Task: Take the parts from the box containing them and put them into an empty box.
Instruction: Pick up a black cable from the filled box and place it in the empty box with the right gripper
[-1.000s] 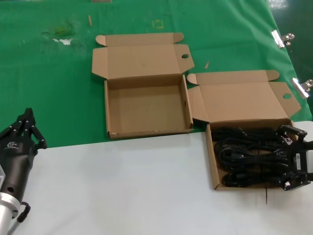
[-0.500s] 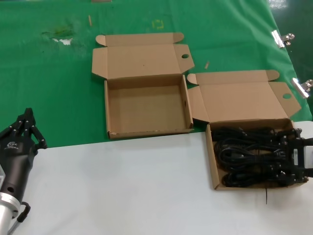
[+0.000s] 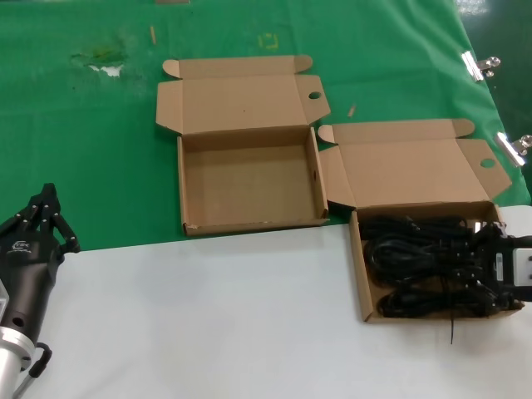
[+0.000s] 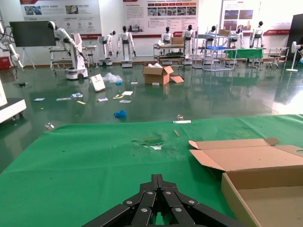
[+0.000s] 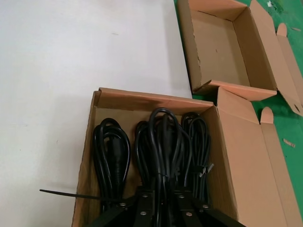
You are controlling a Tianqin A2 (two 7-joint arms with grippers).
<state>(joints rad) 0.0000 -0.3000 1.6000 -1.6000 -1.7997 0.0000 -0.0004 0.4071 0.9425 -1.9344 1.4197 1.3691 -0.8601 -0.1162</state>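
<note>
**Hidden and cut off**

Right hand [image 3: 492,268] cut by the head view's edge, down inside the box containing them [image 3: 359,278] at the worktop's right edge; fingertips lost among the parts [image 3: 416,266], grip on them impossible to tell. In the right wrist view, only finger bases [image 5: 144,204] showing, tips buried under the middle coil [image 5: 163,142]. Left hand [image 3: 40,220] near the worktop's left edge, forearm cropped off at the bottom corner. Empty box [image 4: 255,189] cropped in the left wrist view.
</note>
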